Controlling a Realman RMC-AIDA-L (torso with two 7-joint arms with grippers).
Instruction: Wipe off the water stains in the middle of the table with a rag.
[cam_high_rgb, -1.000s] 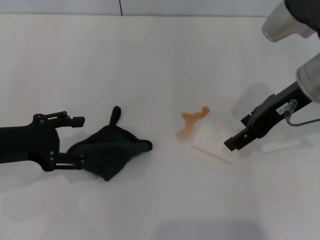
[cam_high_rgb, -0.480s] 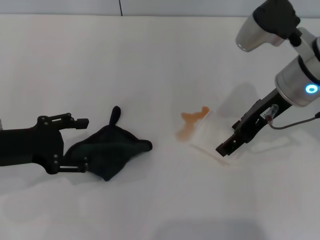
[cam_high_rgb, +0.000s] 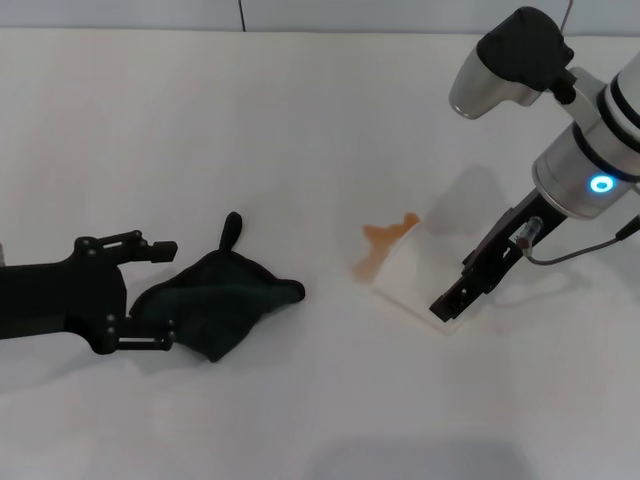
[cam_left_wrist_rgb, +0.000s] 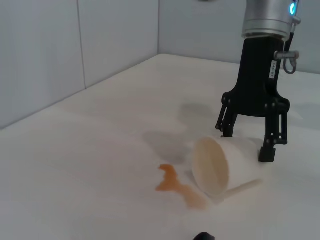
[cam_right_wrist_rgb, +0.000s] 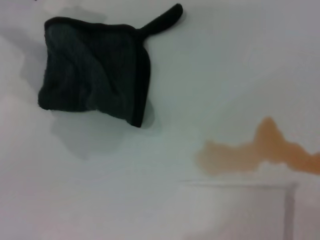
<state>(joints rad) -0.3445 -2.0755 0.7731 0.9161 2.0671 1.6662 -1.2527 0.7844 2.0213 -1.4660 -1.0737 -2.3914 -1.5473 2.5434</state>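
The dark rag (cam_high_rgb: 225, 298) lies on the white table (cam_high_rgb: 300, 120), left of centre, its narrow tail pointing away from me. My left gripper (cam_high_rgb: 163, 293) is open, one finger on either side of the rag's left corner. The orange-brown water stains (cam_high_rgb: 381, 243) smear the table's middle, and also show in the left wrist view as water stains (cam_left_wrist_rgb: 177, 187). In the right wrist view the rag (cam_right_wrist_rgb: 95, 70) and the water stains (cam_right_wrist_rgb: 260, 150) lie apart. My right gripper (cam_high_rgb: 452, 300) is open, low over the tipped cup's closed end.
A white paper cup (cam_high_rgb: 412, 275) lies on its side right beside the stain, its mouth toward the smear; in the left wrist view the cup (cam_left_wrist_rgb: 220, 165) rests between the right gripper's fingers (cam_left_wrist_rgb: 272, 147). A grey wall borders the table's far edge.
My right arm has swung left and lowered its gripper onto the cup's end, and the cup has shifted slightly left. The left gripper has stayed almost still beside the rag.
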